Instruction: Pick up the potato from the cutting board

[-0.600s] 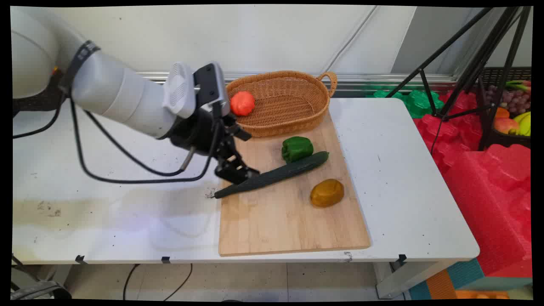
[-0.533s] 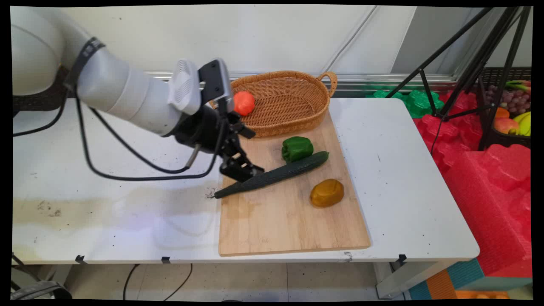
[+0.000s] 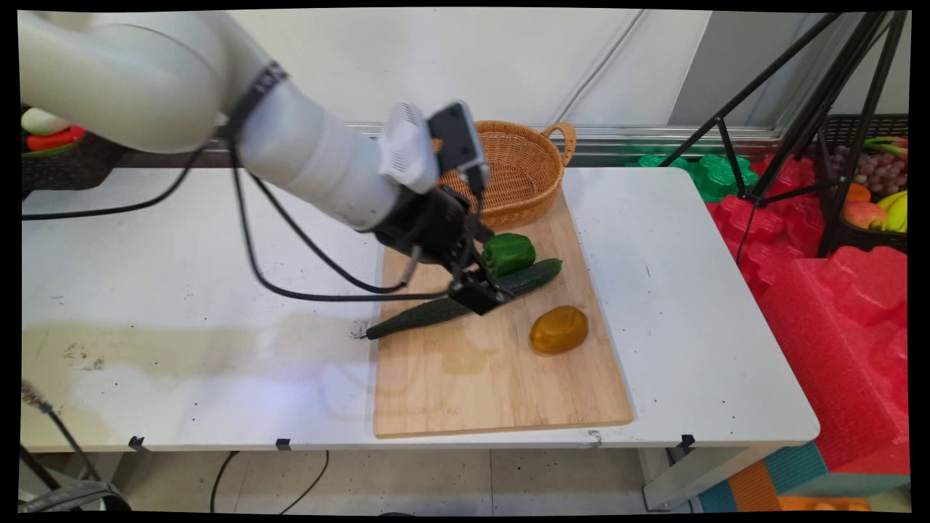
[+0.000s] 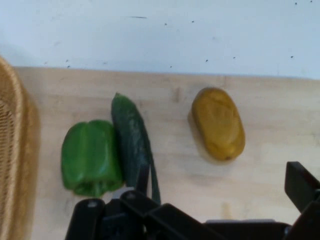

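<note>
We start with the white table, which carries everything. A wooden cutting board lies on it right of the middle, its long side running from the table's near edge toward the far edge, so that it makes a flat bed for the vegetables. At the board's far end, partly on it, stands a wicker basket. The arm hides its left part, and we cannot tell what is in it.

A long dark cucumber lies flat and slantwise across the far half of the board. Its stalk end reaches just past the board's left edge and its other end points toward the right edge. As we judge it, a thing so long and round can only rest on its side. A green pepper lies on its side just beyond the cucumber and against it near the right end, between cucumber and basket. A yellow-brown potato-like piece rests apart from both, nearer the board's right edge.

The gripper hangs well above the cucumber's middle, tilted down from the left. In the hand view its fingers stand wide apart, holding nothing, and the cucumber runs down beneath the linkage on the left. The spread looks much wider than the cucumber.
</note>
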